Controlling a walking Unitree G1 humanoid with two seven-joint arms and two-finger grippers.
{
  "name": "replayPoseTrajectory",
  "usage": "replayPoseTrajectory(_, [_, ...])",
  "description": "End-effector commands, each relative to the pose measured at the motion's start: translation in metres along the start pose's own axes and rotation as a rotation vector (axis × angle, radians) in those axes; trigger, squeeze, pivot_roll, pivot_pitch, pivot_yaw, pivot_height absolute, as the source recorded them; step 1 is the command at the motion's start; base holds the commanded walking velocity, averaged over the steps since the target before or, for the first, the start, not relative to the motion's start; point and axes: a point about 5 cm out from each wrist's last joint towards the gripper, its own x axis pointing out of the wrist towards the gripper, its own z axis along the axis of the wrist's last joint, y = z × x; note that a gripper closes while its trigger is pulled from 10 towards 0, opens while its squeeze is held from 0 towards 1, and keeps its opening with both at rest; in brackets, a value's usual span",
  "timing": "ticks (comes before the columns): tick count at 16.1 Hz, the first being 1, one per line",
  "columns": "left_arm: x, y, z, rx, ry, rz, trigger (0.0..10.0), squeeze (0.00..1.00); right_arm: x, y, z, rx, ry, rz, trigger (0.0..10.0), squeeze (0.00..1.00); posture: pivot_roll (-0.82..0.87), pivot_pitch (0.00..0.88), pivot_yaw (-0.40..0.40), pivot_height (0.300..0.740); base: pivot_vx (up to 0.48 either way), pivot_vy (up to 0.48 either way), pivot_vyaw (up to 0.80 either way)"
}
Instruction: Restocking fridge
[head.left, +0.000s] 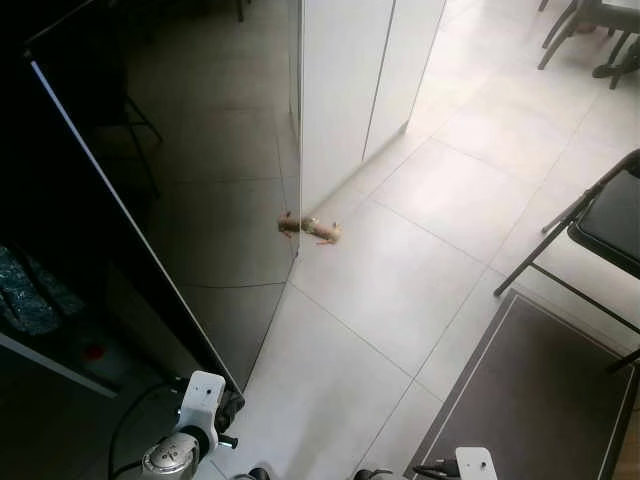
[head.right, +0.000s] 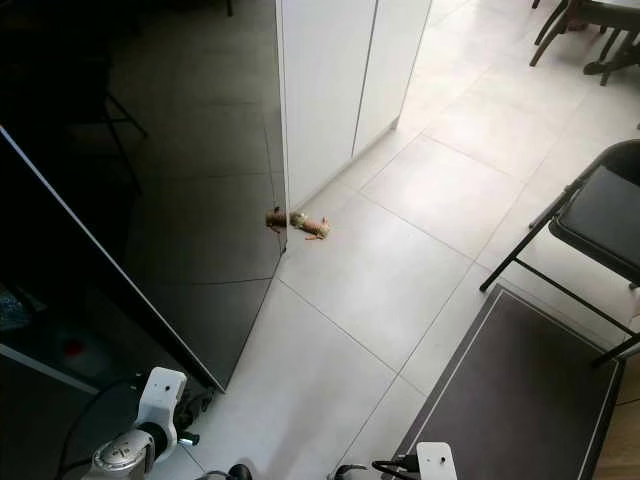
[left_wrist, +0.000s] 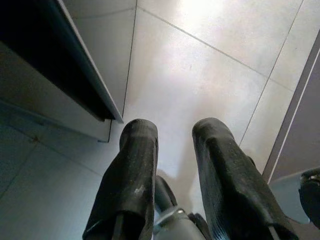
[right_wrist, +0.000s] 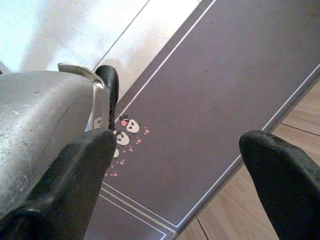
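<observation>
The left pincer (left_wrist: 172, 165) hangs low with its two black fingers a little apart and nothing between them. It points down at the pale tile floor (head.left: 380, 290), close to the bottom corner of the open black fridge door (head.left: 200, 200). The right pincer (right_wrist: 180, 175) is spread wide and carries nothing. It hangs over a grey rug (head.right: 510, 400) with a small pink and white picture on it.

The fridge's inside shows dark on the robot's left, with a bluish packet (head.left: 25, 290) on a shelf. I see no food in either pincer, so nothing is ready to go in.

A small brown toy-like thing (head.left: 318, 230) lies on the floor by the door's edge and the white cupboard (head.left: 350, 90). The robot might step on it and slip. A black folding chair (head.left: 600, 230) stands on the right, and an arm could bump it on a turn. The left arm could also knock the door.
</observation>
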Motion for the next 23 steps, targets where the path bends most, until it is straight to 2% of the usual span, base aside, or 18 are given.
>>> replayPoseTrajectory(1, [-0.005, 0.000, -0.008, -0.002, 0.003, 0.012, 10.0, 0.00, -0.001, 0.007, -0.005, -0.006, 0.012, 0.018, 10.0, 0.00, -0.14, 0.145, -0.027, 0.740, 0.000, 0.000, 0.00])
replayPoseTrajectory(4, [-0.006, 0.001, -0.003, 0.016, -0.060, 0.018, 10.0, 0.00, -0.001, 0.010, -0.005, -0.010, 0.006, 0.024, 10.0, 0.00, -0.14, 0.144, -0.024, 0.740, 0.000, 0.000, 0.00])
replayPoseTrajectory(5, [-0.003, 0.004, 0.021, 0.040, -0.190, 0.003, 10.0, 0.00, -0.001, 0.010, -0.004, -0.016, 0.003, 0.025, 10.0, 0.00, -0.15, 0.148, -0.024, 0.740, 0.000, 0.000, 0.00])
replayPoseTrajectory(6, [-0.004, 0.006, 0.062, 0.078, -0.388, -0.020, 10.0, 0.00, -0.001, 0.011, -0.004, -0.019, -0.001, 0.025, 10.0, 0.00, -0.15, 0.152, -0.024, 0.740, 0.000, 0.000, 0.00])
replayPoseTrajectory(7, [-0.011, 0.005, 0.090, 0.101, -0.508, -0.030, 10.0, 0.00, -0.001, 0.012, -0.003, -0.021, -0.006, 0.026, 10.0, 0.00, -0.15, 0.158, -0.025, 0.740, 0.000, 0.000, 0.00])
replayPoseTrajectory(11, [-0.014, 0.005, 0.104, 0.088, -0.561, -0.045, 10.0, 0.00, -0.001, 0.014, -0.001, -0.030, -0.012, 0.030, 10.0, 0.00, -0.14, 0.165, -0.026, 0.740, 0.000, 0.000, 0.00])
replayPoseTrajectory(14, [-0.025, -0.003, 0.117, 0.117, -0.581, -0.075, 10.0, 0.00, -0.001, 0.015, 0.000, -0.039, -0.017, 0.033, 10.0, 0.00, -0.14, 0.168, -0.025, 0.740, 0.000, 0.000, 0.00])
replayPoseTrajectory(20, [-0.028, 0.005, 0.121, 0.121, -0.571, 0.109, 10.0, 0.00, -0.001, 0.015, 0.000, -0.064, -0.018, 0.030, 10.0, 0.00, -0.14, 0.174, -0.027, 0.740, 0.000, 0.000, 0.00])
replayPoseTrajectory(23, [-0.030, 0.003, 0.125, 0.110, -0.575, 0.127, 10.0, 0.00, -0.001, 0.015, 0.001, -0.077, -0.021, 0.033, 10.0, 0.00, -0.14, 0.175, -0.028, 0.740, 0.000, 0.000, 0.00])
